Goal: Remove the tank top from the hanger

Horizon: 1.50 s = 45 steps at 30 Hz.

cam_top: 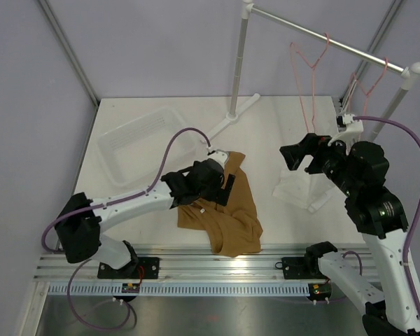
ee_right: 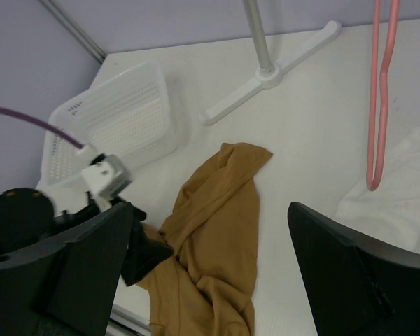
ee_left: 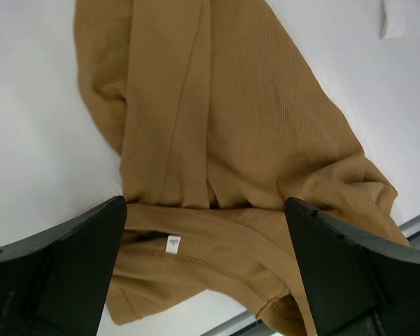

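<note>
The tan tank top (cam_top: 224, 210) lies crumpled on the table near the front edge, off any hanger. It fills the left wrist view (ee_left: 231, 140) and shows in the right wrist view (ee_right: 217, 238). My left gripper (cam_top: 227, 187) hovers over its upper part, jaws wide open with nothing held (ee_left: 206, 231). A thin pink hanger (cam_top: 309, 77) hangs bare on the rail, and its lower loop shows in the right wrist view (ee_right: 381, 91). My right gripper (cam_top: 301, 157) is open and empty in the air below that hanger (ee_right: 210, 273).
A second pink hanger (cam_top: 367, 84) hangs further right on the rail. A white sheer garment (cam_top: 301, 189) lies under the right gripper. A white basket (cam_top: 136, 143) sits at the back left. The rack's post and foot (cam_top: 231, 115) stand at the back centre.
</note>
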Each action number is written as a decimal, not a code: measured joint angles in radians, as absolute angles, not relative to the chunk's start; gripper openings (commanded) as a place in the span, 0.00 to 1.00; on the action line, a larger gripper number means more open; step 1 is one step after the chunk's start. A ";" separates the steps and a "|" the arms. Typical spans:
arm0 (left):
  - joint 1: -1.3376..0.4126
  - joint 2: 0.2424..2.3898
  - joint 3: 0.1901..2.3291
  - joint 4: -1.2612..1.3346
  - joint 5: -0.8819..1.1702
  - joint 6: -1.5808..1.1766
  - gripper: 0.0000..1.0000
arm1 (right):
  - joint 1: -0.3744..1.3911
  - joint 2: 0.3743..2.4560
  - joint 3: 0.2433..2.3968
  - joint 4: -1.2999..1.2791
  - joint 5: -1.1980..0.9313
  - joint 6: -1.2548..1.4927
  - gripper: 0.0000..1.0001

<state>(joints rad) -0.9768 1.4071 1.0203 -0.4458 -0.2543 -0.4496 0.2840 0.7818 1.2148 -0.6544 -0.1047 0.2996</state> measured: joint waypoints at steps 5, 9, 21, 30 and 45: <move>-0.996 1.588 1.069 -0.400 -0.227 -0.433 0.99 | 0.284 0.664 1.193 -0.655 -0.225 0.324 1.00; -1.007 1.673 1.073 -0.370 -0.194 -0.434 0.97 | 0.284 0.625 1.190 -0.656 -0.313 0.338 0.99; -1.026 1.791 1.083 -0.342 -0.180 -0.439 0.00 | 0.284 0.577 1.191 -0.685 -0.415 0.340 1.00; -1.040 1.703 1.087 -0.406 -0.225 -0.438 0.00 | 0.284 0.570 1.204 -0.698 -0.418 0.332 1.00; -0.945 1.452 1.679 -0.865 -0.538 -0.387 0.00 | 0.284 0.570 1.206 -0.708 -0.410 0.323 0.99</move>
<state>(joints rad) -0.9447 1.4517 1.6791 -0.8650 -0.5377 -0.3866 0.2840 0.5701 1.2064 -0.7078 -0.4099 0.3229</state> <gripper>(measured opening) 0.025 0.993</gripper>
